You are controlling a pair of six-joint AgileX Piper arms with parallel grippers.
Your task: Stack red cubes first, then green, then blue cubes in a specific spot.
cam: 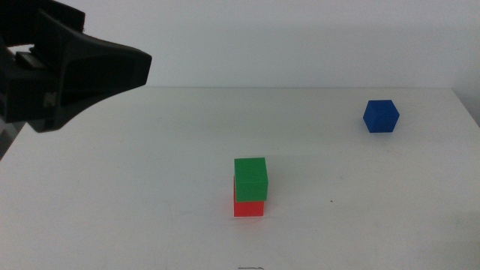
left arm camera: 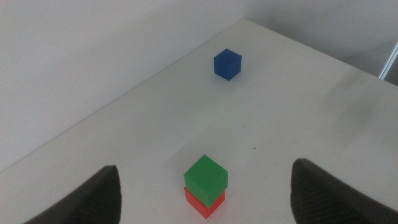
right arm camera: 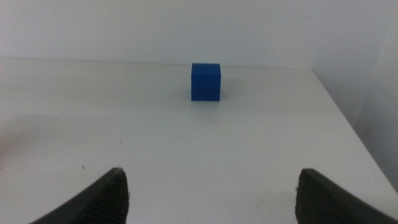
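The green cube [cam: 250, 178] sits on top of the red cube [cam: 248, 208] in the middle of the white table, slightly offset. This stack also shows in the left wrist view, green cube [left arm camera: 206, 177] over red cube [left arm camera: 205, 203]. The blue cube [cam: 381, 116] stands alone at the far right; it also shows in the left wrist view [left arm camera: 227, 64] and the right wrist view [right arm camera: 206, 81]. My left gripper [cam: 139, 64] is raised at the upper left, away from the stack, open and empty [left arm camera: 205, 168]. My right gripper [right arm camera: 211, 175] is open and empty, facing the blue cube from a distance; it is out of the middle view.
The table's right edge [cam: 466, 109] runs close to the blue cube. The table's far edge meets a pale wall [cam: 300, 45]. A tiny dark speck [cam: 331, 201] lies on the table right of the stack.
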